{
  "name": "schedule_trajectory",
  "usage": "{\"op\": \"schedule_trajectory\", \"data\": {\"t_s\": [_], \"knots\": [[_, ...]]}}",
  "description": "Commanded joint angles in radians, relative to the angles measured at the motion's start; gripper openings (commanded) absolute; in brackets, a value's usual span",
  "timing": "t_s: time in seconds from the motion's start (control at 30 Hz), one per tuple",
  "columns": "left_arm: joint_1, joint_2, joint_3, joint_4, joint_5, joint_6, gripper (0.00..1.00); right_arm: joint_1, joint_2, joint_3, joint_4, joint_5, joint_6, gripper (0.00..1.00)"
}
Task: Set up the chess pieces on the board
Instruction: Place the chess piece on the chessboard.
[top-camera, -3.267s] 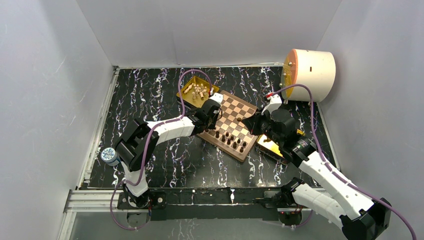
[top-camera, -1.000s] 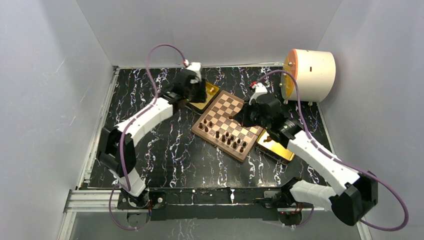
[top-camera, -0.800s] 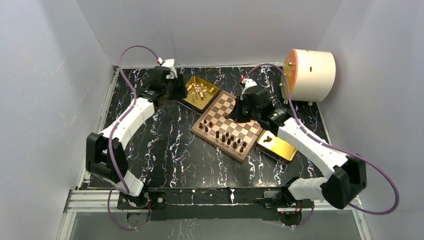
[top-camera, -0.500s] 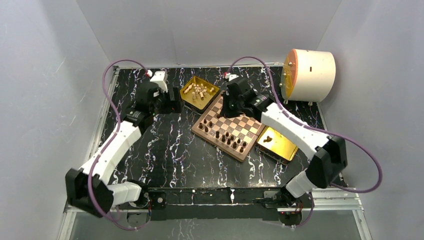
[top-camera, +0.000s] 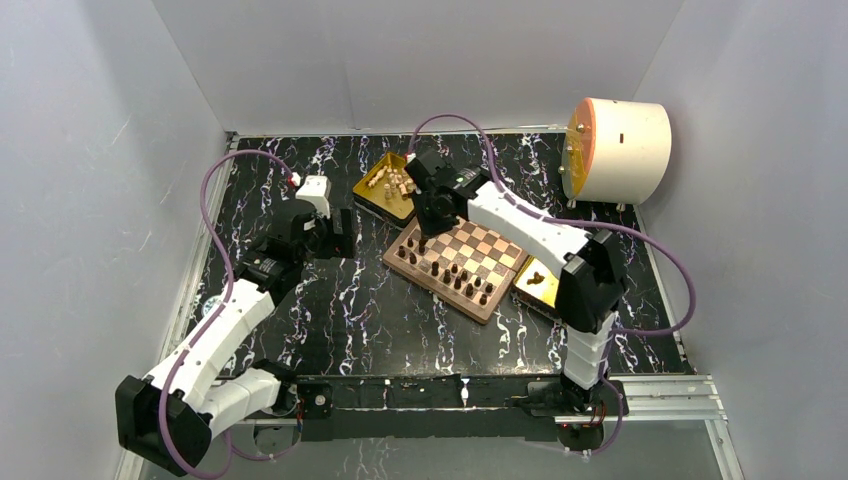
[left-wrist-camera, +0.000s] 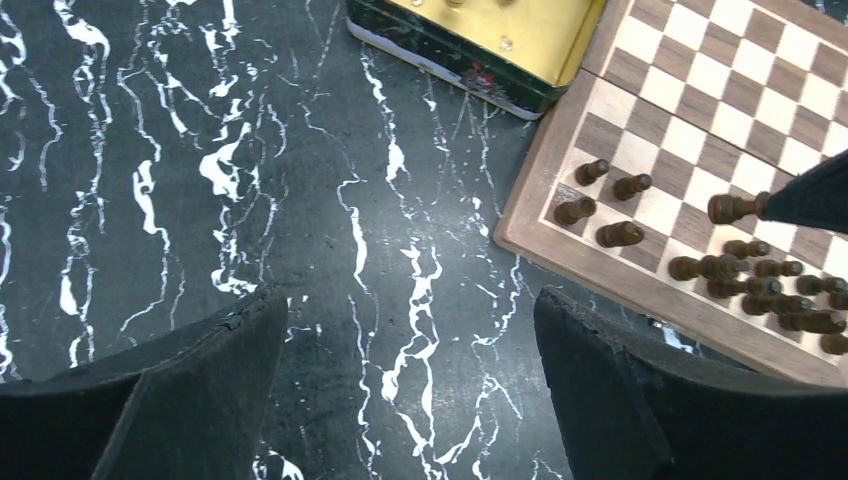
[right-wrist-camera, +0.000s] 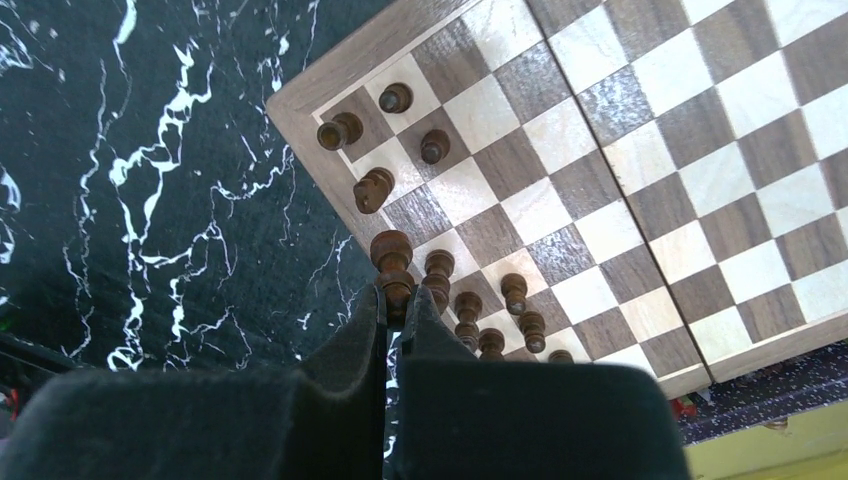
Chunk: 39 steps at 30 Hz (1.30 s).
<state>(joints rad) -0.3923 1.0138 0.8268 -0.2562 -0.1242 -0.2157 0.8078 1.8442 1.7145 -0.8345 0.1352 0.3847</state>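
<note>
The right gripper (right-wrist-camera: 394, 296) clamped one dark piece (right-wrist-camera: 391, 250) over the board (right-wrist-camera: 640, 180), near four corner pieces (right-wrist-camera: 372, 188); the left gripper (left-wrist-camera: 405, 310) gaped beside the board.

Board (right-wrist-camera: 600, 180) of smooth satin wood, gold tray (left-wrist-camera: 520, 40) glossy metal — black table (left-wrist-camera: 200, 150) marbled, matt.

The left gripper (left-wrist-camera: 408, 310) is backing away from the gold tray (top-camera: 375, 190) toward the near left, over the marble tabletop (left-wrist-camera: 300, 200), with its jaws opening wide. The right gripper (right-wrist-camera: 397, 300) is swinging leftward across the board (top-camera: 490, 245), carrying a dark brown chess piece (right-wrist-camera: 392, 255) to the left corner.
</note>
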Motion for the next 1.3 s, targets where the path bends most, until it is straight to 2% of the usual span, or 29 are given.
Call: {"op": "schedule_trajectory", "data": {"t_s": [0.0, 0.23, 0.47, 1.27], "knots": [[-0.006, -0.033, 0.023, -0.021, -0.107, 0.037, 0.90, 0.026, 0.067, 0.096, -0.105, 0.021, -0.022, 0.01], [-0.012, -0.060, 0.027, -0.046, -0.164, 0.040, 0.91, 0.046, 0.142, 0.168, -0.170, 0.027, -0.038, 0.02], [-0.015, -0.066, 0.026, -0.040, -0.131, 0.032, 0.90, 0.056, 0.174, 0.167, -0.215, 0.056, -0.038, 0.03], [-0.032, -0.075, 0.026, -0.040, -0.140, 0.031, 0.91, 0.071, 0.274, 0.223, -0.214, 0.086, -0.037, 0.07]]}}
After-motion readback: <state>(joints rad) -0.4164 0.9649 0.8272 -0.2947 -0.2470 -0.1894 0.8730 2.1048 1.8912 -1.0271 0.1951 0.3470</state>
